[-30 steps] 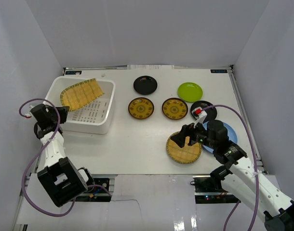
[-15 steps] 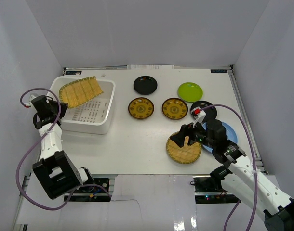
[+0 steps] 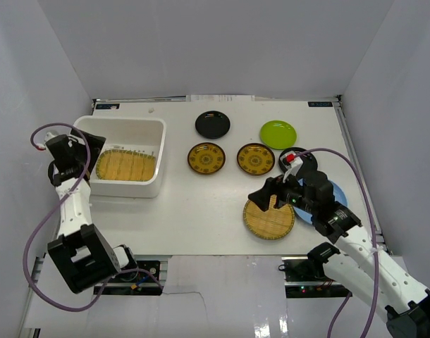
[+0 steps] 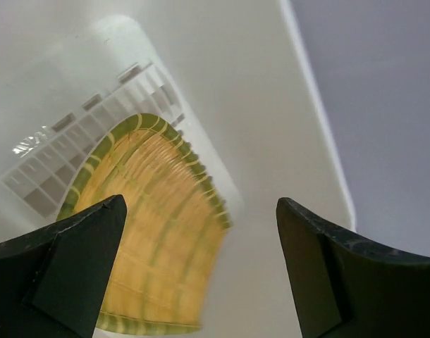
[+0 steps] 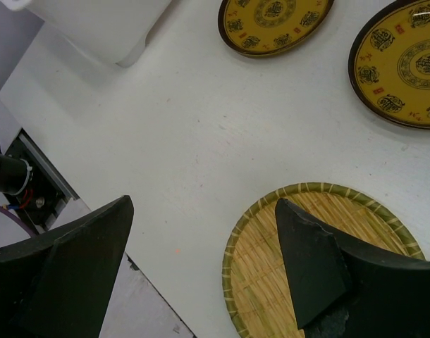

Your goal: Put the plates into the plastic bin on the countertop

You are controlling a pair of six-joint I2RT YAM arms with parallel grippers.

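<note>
Change seen from above first: woven bamboo tray [image 3: 125, 165] down flat on the floor of the plastic bin [image 3: 120, 121], no longer held at a tilt over the bin in the left gripper as half a second ago. Over the bin's left side, left gripper [image 3: 83, 156] released and empty. Across the counter [image 3: 201, 211], right gripper [image 3: 266, 193] spread wide over the far-left edge of the second bamboo tray [image 3: 269, 219], clasping nothing. Left wrist view next: same first tray framed between parted fingers [image 4: 67, 260], well below them, edge smeared with blur, so probably only just landed and perhaps not fully settled; white bin wall rising behind. Right wrist view last: both fingers [image 5: 321, 267] apart, straddling the second tray's rim, contact not clear enough to call; patterned plates [image 5: 275, 17] lying beyond, untouched. Meaning for the job: one of eight delivered, seven to go, second tray most likely next, left arm free to fetch another.
</note>
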